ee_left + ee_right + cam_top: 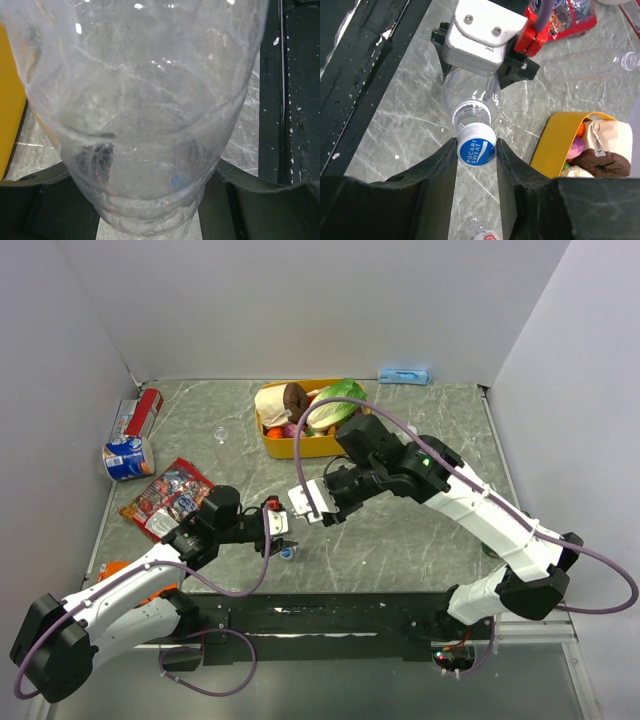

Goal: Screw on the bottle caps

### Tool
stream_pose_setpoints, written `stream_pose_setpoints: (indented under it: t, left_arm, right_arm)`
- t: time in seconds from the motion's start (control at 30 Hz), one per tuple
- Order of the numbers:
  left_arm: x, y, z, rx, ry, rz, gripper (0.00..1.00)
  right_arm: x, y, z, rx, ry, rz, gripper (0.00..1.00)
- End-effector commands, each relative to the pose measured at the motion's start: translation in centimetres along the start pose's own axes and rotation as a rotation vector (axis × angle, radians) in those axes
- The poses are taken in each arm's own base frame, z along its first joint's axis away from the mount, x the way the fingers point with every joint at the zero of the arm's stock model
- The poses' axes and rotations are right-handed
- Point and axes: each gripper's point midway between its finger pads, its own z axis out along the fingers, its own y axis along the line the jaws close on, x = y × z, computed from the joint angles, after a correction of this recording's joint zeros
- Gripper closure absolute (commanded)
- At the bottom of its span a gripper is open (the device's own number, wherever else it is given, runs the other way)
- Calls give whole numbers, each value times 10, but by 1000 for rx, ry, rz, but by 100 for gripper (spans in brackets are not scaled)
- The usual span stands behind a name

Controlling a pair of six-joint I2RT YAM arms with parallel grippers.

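A clear bottle is held off the table, and my left gripper is shut round its body. In the left wrist view that bottle fills the frame, with the left gripper at its base end and black fingers on either side. My right gripper is shut on a blue bottle cap with a white rim, which sits at the bottle's open neck. From above, the left gripper and the right gripper meet mid-table. A loose blue cap lies below them.
A yellow tub of toy food stands behind the grippers. Another clear bottle lies on the table, and a red-capped one shows under my right fingers. Snack bags and cans lie at the left. A black rail runs along the near edge.
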Motion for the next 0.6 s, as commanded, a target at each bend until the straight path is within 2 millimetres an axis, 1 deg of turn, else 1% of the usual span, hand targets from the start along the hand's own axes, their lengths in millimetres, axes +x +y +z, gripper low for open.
stream_pose_setpoints:
  t: [0.0,0.03,0.33,0.57]
  left_arm:
    - [-24,3,1,6,-82,73,99]
    - [-24,3,2,7,-81,74,99]
    - [-28,6,2,-2,-91,78,99]
    - [-32,10,1,-38,-115,64,99]
  right_arm:
    - [-8,-5,2,-4,5,-66,69]
    - [-11,-3,2,-8,0,-79,68]
    - [-9,6,10,-53,11,-89,68]
    - [-6,5,15,-64,28,-39,68]
